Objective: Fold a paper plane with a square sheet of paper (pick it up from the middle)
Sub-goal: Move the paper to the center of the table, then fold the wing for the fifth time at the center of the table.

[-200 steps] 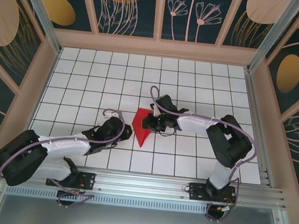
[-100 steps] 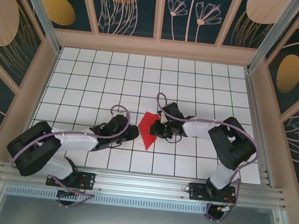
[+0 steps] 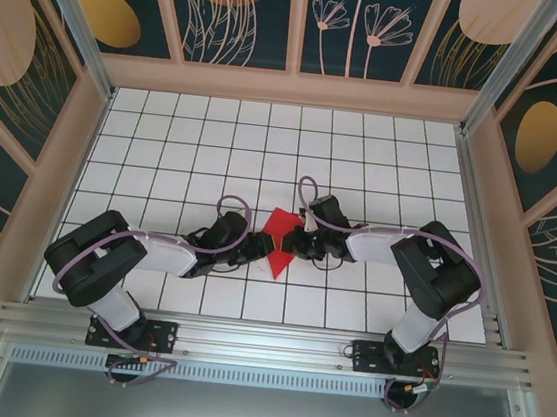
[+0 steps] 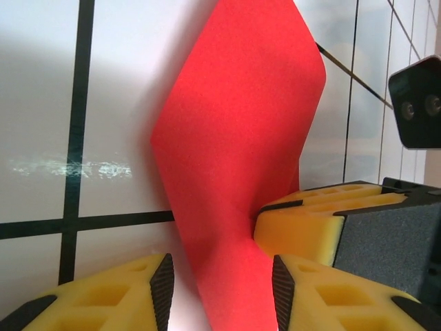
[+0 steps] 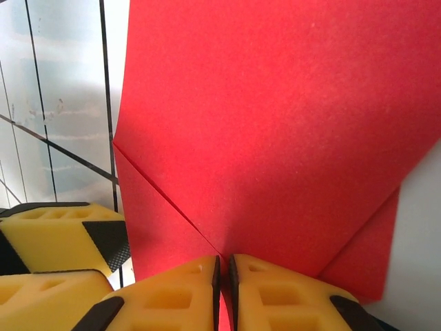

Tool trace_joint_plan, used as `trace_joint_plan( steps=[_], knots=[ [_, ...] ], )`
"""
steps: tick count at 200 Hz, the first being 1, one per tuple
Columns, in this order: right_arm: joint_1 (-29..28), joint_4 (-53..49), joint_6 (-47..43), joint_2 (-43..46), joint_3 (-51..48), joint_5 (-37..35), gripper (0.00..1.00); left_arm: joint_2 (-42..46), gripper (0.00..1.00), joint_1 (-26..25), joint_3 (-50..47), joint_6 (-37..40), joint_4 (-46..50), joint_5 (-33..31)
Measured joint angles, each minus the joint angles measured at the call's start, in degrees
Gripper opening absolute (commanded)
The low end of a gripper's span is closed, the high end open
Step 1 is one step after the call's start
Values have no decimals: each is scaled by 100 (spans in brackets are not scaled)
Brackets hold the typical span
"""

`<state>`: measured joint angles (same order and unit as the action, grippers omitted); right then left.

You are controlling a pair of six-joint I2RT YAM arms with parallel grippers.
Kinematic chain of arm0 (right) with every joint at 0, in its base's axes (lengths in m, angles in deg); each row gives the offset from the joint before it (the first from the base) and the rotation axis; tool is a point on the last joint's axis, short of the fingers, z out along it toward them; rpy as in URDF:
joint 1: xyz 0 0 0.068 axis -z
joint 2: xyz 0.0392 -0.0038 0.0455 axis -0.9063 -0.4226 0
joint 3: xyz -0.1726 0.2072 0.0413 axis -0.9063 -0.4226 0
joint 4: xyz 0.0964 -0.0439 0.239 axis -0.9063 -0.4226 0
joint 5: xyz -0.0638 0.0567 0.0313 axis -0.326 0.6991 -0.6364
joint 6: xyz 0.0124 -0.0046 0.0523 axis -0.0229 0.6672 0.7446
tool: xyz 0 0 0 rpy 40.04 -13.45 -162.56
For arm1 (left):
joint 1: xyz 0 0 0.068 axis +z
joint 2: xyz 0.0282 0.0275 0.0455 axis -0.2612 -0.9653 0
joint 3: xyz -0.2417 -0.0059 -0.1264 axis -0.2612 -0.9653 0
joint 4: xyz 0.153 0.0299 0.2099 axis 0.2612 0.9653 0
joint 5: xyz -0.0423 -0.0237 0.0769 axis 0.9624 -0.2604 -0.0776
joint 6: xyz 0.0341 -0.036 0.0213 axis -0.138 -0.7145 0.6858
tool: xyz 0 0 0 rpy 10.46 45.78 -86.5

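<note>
The red sheet of paper (image 3: 280, 241) is folded into a pointed shape with a diagonal crease and is held up off the tiles between the two arms. My right gripper (image 5: 223, 279) is shut on its folded edge, the paper (image 5: 275, 117) fanning out beyond the fingertips. My left gripper (image 4: 222, 289) is open, and the paper's lower tip (image 4: 238, 276) hangs between its two yellow fingers (image 4: 117, 296), nearer the right pad. In the top view the left gripper (image 3: 257, 246) sits just left of the paper, facing the right gripper (image 3: 296, 243).
White tiled floor (image 3: 165, 145) with black grid lines stretches all round the grippers. Wooden-framed patterned walls (image 3: 239, 23) close in three sides, and a metal rail (image 3: 263, 343) runs along the near edge. The right gripper's yellow finger (image 4: 310, 221) is close to my left fingers.
The left arm has reached right until its open fingers straddle the paper's tip. The right gripper, still holding the paper, has shifted slightly right and nearer.
</note>
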<state>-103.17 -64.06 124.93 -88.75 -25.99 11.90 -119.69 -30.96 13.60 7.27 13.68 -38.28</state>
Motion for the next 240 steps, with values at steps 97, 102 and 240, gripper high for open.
trace_joint_plan(
  steps=[97, 102, 240],
  knots=[
    [87, 350, 52, 15, -168, 173, 19, -466, 15, 42, -157, -632, -988, 50],
    [94, 358, 55, 17, -173, 181, 19, -479, 13, 44, -155, -614, -1010, 52],
    [114, -31, 315, 1220, -138, 37, 18, -474, 0, 42, 101, 501, -667, -229]
  ],
)
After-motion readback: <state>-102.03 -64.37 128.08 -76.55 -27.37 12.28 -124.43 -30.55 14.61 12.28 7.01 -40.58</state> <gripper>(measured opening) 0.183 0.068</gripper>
